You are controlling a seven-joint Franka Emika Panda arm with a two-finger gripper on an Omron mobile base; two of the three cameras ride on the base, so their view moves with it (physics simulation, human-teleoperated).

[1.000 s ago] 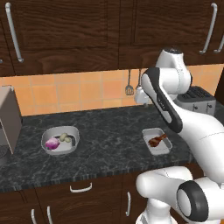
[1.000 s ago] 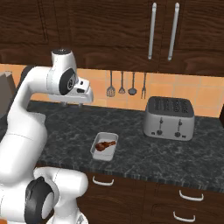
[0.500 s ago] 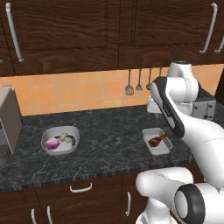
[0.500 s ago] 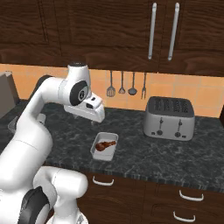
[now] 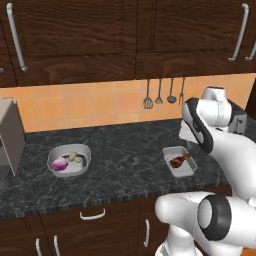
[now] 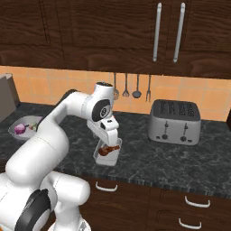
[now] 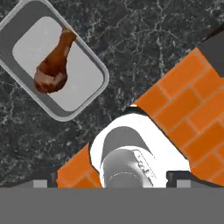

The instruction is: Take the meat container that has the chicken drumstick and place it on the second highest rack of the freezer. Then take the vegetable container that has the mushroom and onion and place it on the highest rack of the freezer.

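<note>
The meat container (image 7: 54, 63) is a shallow grey tray on the dark marble counter, holding a brown chicken drumstick (image 7: 52, 70). The meat container (image 6: 107, 154) lies just under my gripper (image 6: 111, 142), which hangs a little above it, open and holding nothing. From the left base view, the meat container (image 5: 179, 161) sits at the right next to my arm. Far to the left on the same counter rests the round vegetable container (image 5: 69, 161) with a purple onion (image 5: 59, 163) and a mushroom (image 5: 74, 157).
A silver toaster (image 6: 175, 122) stands on the counter right of the meat container. Utensils (image 6: 125, 91) hang on the orange tiled wall behind. A grey appliance (image 5: 10, 136) stands at the counter's far left. Dark wood cabinets (image 5: 100, 35) run overhead.
My arm has swung the hand down and forward from near the wall to just above the meat container. The containers have not moved.
</note>
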